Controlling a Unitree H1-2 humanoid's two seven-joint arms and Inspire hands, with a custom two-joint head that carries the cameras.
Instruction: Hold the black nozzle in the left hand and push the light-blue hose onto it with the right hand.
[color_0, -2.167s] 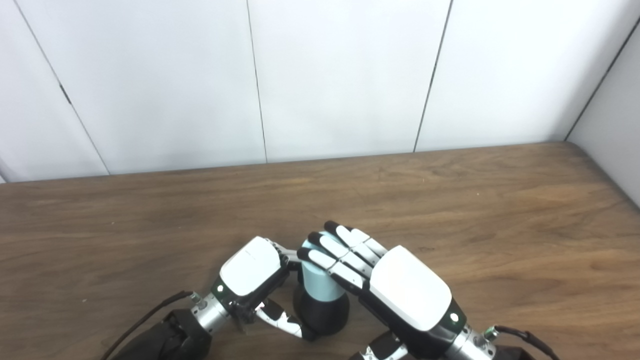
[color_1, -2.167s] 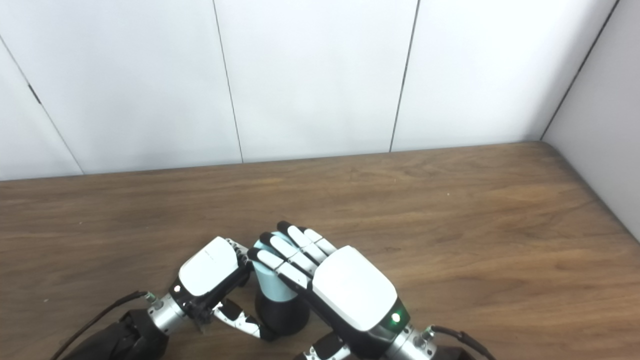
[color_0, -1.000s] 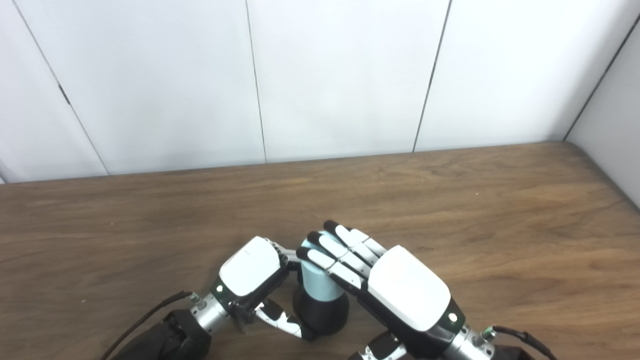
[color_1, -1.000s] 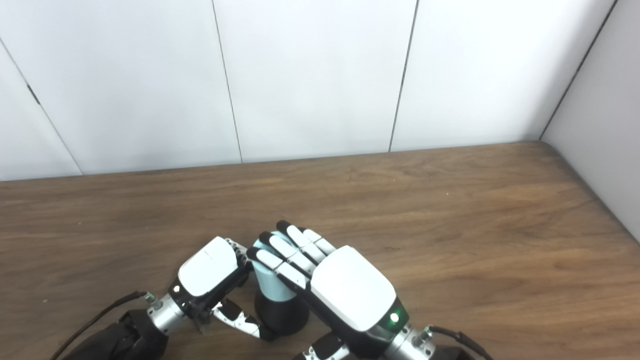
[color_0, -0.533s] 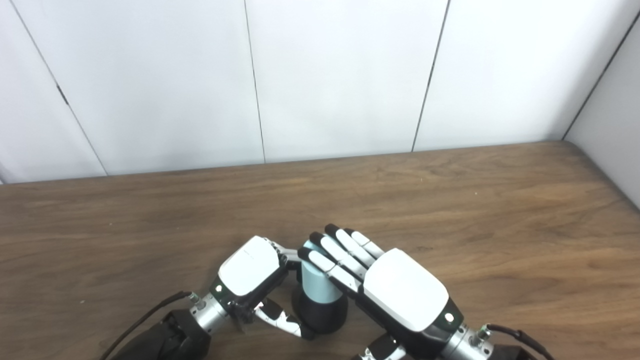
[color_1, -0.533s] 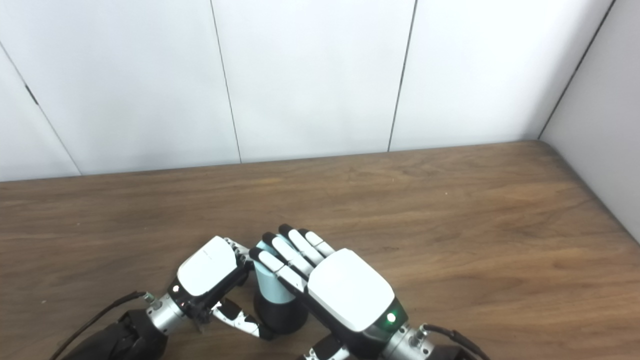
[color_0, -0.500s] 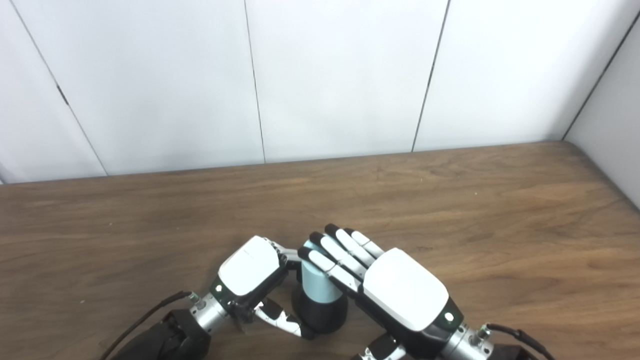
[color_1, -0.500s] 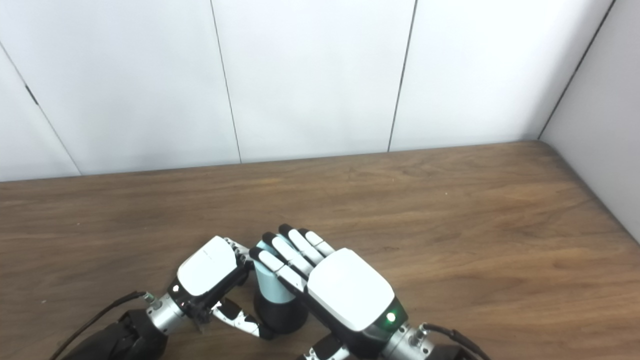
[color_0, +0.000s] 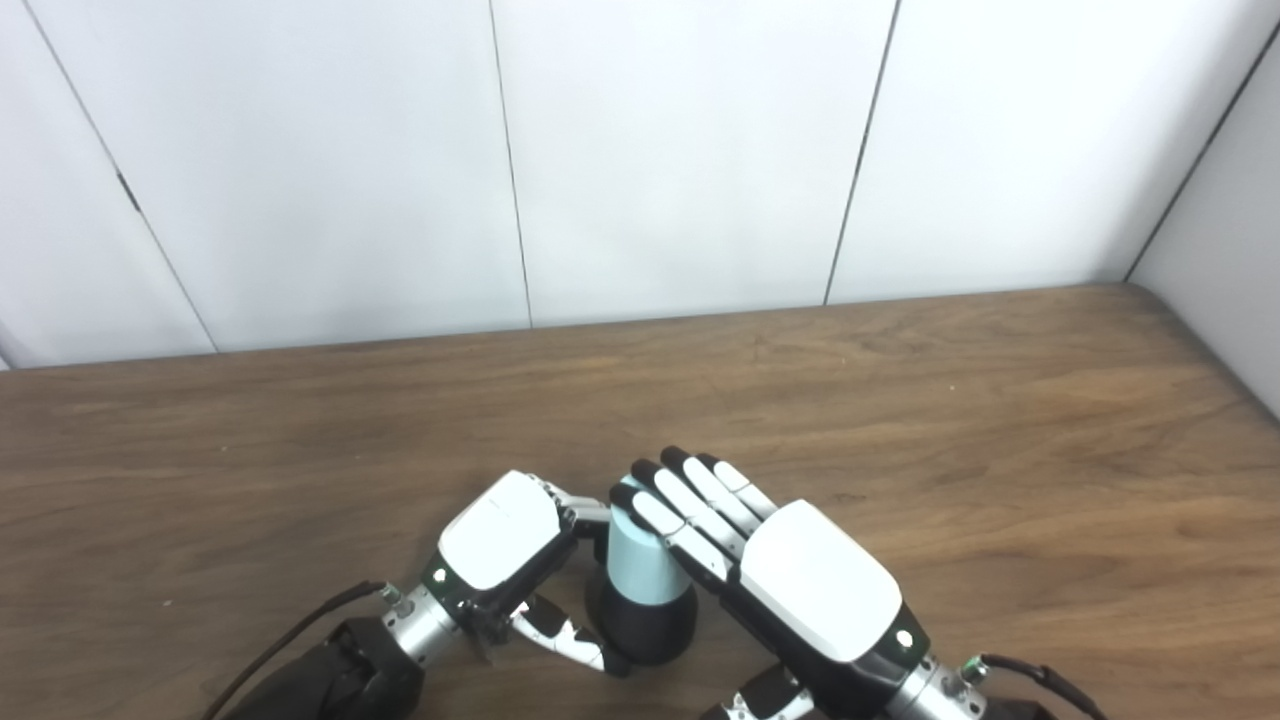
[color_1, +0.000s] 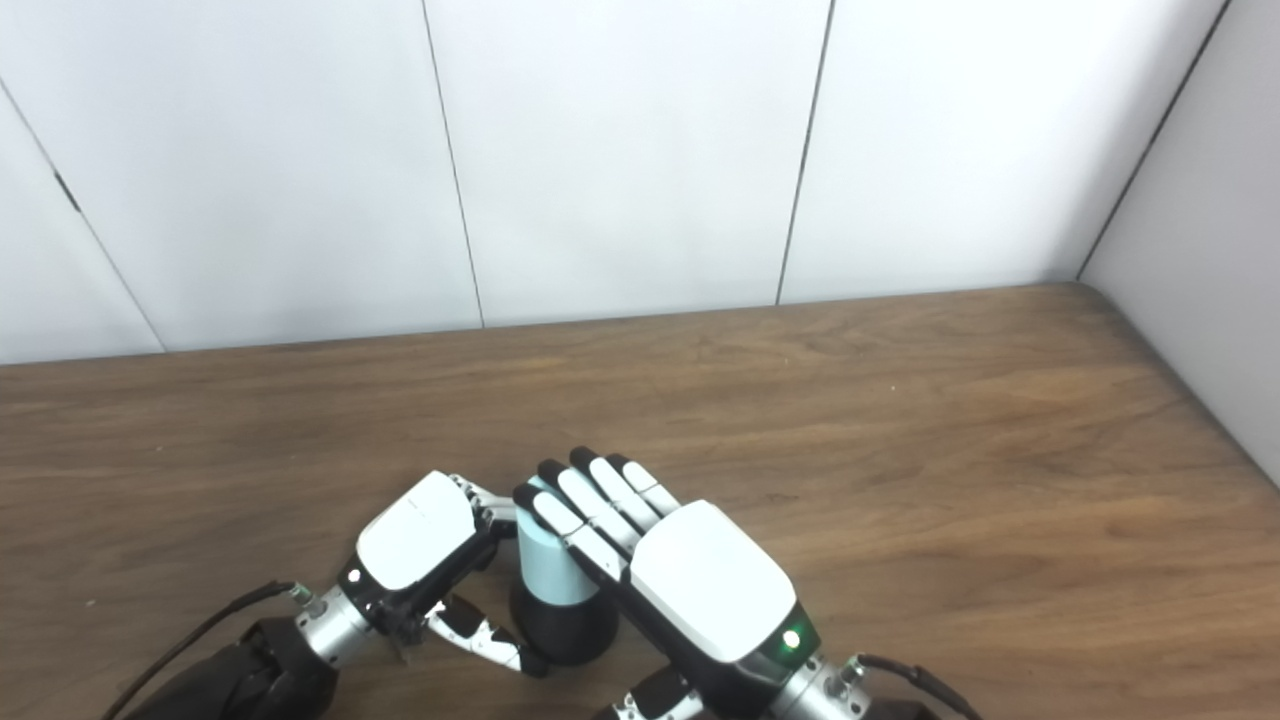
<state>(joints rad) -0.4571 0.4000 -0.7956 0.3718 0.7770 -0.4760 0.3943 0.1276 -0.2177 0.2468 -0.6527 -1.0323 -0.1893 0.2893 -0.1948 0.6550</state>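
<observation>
Fingers (color_0: 690, 505) of right hand (color_0: 800, 585) lying straight and spread, flat over top and right side of light-blue hose (color_0: 640, 560), touching it; not curling round it, thumb mostly hidden below palm. Right wrist and arm coming in from bottom edge, cable trailing to right.

Left hand (color_0: 500, 560) sitting just left of hose, fingers bending round far side toward hose top, thumb (color_0: 565, 640) reaching along table to touch base of black nozzle (color_0: 640, 630). Cradling nozzle/hose loosely btwn fingers and thumb; can't tell how tight, contact side hidden behind back of hand. Dark sleeve and cable running off bottom-left.

Hose standing upright, short cylinder, lower end seated on black nozzle, w/ nozzle's rounded black base resting on wooden table (color_0: 1000, 420). Both sitting near front edge, about centre, btwn the two hands.

White panelled wall (color_0: 680, 150) rising behind table, wrapping round at right corner.
</observation>
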